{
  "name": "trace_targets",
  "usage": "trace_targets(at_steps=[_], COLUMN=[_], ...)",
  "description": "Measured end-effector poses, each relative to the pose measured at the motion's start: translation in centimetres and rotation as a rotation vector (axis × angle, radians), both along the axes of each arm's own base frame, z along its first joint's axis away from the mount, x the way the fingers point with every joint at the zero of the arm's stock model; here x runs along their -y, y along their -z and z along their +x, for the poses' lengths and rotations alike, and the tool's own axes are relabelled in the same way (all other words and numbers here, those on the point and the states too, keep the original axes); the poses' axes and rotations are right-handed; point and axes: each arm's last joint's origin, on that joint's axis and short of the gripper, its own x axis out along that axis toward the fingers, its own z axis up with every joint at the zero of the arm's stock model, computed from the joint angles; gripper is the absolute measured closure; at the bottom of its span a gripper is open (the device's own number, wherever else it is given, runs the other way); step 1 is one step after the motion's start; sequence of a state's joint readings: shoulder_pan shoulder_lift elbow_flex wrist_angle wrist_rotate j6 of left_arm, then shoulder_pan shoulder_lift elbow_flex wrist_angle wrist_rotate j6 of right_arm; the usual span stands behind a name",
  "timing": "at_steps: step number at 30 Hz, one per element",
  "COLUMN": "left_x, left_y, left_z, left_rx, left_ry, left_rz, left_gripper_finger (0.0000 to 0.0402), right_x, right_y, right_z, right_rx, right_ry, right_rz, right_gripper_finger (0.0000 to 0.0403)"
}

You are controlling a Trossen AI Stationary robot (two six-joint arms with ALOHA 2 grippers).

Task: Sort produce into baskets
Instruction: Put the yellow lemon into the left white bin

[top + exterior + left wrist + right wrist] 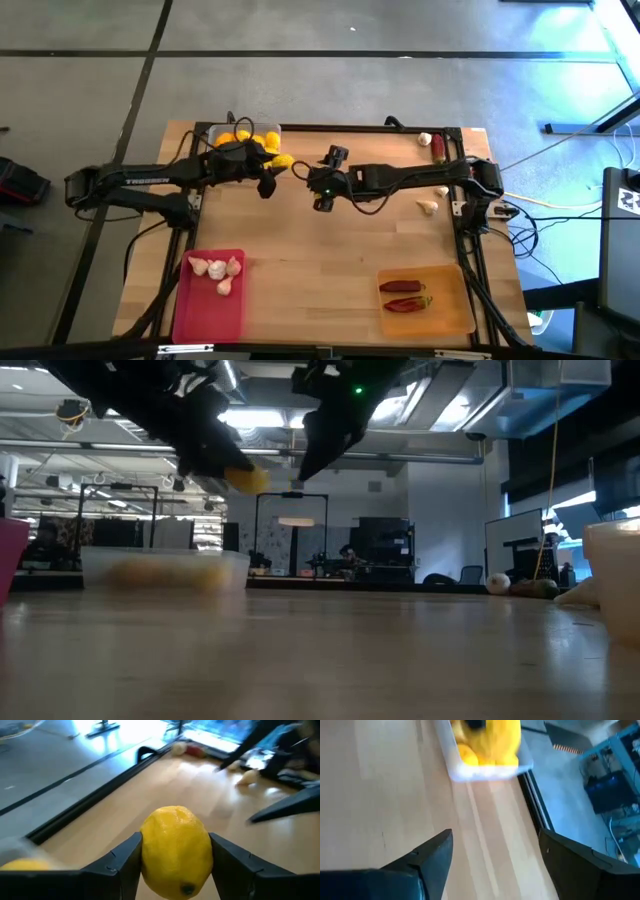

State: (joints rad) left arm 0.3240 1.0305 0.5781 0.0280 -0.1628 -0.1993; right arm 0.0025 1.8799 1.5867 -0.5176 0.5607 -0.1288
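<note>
From my station I see the left arm reaching across from its side of the worktop (320,290), with the left gripper (276,166) just beside the clear basket (245,128) at the far edge, and its fingers (122,862) closed on a yellow lemon (176,851). The right arm reaches across from the other side toward the middle of the far half, and the right gripper (492,865) is spread wide with nothing between its fingers, bare wood under it. The left wrist view shows clearly that the lemon sits between both fingers; the high view gives only a yellow spot there. The low view shows both grippers raised above the worktop, which the high view cannot tell. I count three baskets: the clear one with several yellow and orange fruits, too crowded to count, the pink-red basket (207,310) with four garlic bulbs (217,272), and the orange basket (452,312) with two chili peppers (405,296). Loose on the worktop near the right arm's base I count three garlic bulbs (428,206) and one chili pepper (437,148).
</note>
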Motion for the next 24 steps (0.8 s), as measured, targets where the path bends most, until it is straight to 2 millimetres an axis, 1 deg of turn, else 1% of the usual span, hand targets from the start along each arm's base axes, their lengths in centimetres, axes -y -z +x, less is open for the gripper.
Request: trace_targets(at_steps=[3,7,11,14,21,24], left_x=[-0.2,-0.6,-1.3,-1.9,-3.4,-4.1], left_y=[-0.1,0.1,0.8,1.4,3.6,4.5], left_z=[-1.2,-2.6,-3.5,-3.6,-2.9,-2.4], left_rx=[-0.054,-0.120,-0.203,-0.243,-0.349,-0.389], left_ry=[-0.065,-0.169,-0.323,-0.371,-0.434,-0.468], left_rz=[-0.001,-0.002,-0.010,-0.042,-0.075,-0.060], left_gripper_finger=[0.0205,0.0204,0.0204,0.0204,0.0203,0.0203], right_x=[0.0,0.1,-0.1,-0.2,-0.2,-0.2], right_y=[-0.3,0.0,0.8,1.7,2.6,2.7], right_z=[-0.9,-1.5,-1.1,-0.6,-0.3,-0.3], right_rx=[-0.034,-0.078,-0.079,-0.095,-0.108,-0.106], right_ry=[0.029,0.070,0.046,0.028,0.010,0.011], right_rz=[0.021,0.054,0.121,0.145,0.170,0.170], right_gripper_finger=[0.0122,0.0123,0.0123,0.0123,0.0123,0.0123])
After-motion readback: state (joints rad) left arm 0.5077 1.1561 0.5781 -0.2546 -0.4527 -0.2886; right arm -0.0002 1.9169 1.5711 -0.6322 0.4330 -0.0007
